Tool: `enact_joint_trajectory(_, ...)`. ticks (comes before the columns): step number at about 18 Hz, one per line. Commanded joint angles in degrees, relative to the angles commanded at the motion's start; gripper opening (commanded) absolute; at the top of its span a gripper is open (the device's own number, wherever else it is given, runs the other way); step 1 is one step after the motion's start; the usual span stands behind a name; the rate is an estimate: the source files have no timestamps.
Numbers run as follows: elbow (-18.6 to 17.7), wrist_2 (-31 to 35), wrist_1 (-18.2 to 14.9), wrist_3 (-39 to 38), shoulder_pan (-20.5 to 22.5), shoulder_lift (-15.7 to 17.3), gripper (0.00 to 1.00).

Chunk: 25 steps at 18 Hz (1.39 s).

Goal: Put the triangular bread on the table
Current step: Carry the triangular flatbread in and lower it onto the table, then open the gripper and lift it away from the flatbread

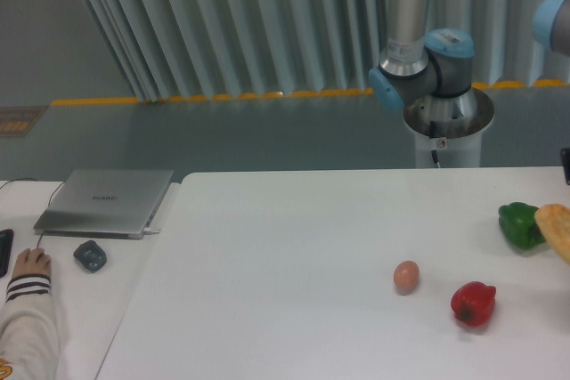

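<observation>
The triangular bread (555,229), golden-brown and crusty, juts in from the right edge, cut off by the frame. It overlaps the green pepper (519,225) and hangs above the white table (285,255). Only a dark sliver of my gripper (566,166) shows at the right edge above the bread. Its fingers are out of frame, so the grasp itself is hidden. The arm's grey column and blue joint (411,77) rise behind the table.
A tan egg (406,276) and a red pepper (473,303) lie on the table's right part. On the smaller desk at the left are a closed laptop (105,202), a dark mouse (89,256) and a person's hand (29,266).
</observation>
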Motion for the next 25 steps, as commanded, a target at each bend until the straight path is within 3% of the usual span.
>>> enact_joint_trajectory(5, -0.3, 0.2, 1.9, -2.3, -2.5, -1.1, 0.19)
enact_joint_trajectory(6, -0.4, 0.1, 2.3, -2.3, -2.5, -1.2, 0.32)
enact_joint_trajectory(7, -0.4, 0.1, 3.3, -1.8, -2.5, -1.5, 0.71)
enact_joint_trajectory(8, -0.7, 0.1, 4.0, -1.8, -2.5, -1.4, 0.99)
enact_joint_trajectory(15, -4.6, 2.3, 4.0, -1.5, -2.9, 0.1, 1.00)
enact_joint_trajectory(18, -3.4, 2.8, 5.3, -0.9, -3.0, -0.2, 1.00)
enact_joint_trajectory(22, -3.2, 4.8, 4.6, -0.1, -2.6, 1.3, 1.00)
enact_joint_trajectory(25, 0.0, 5.7, 0.6, 1.8, -2.1, 1.7, 1.00)
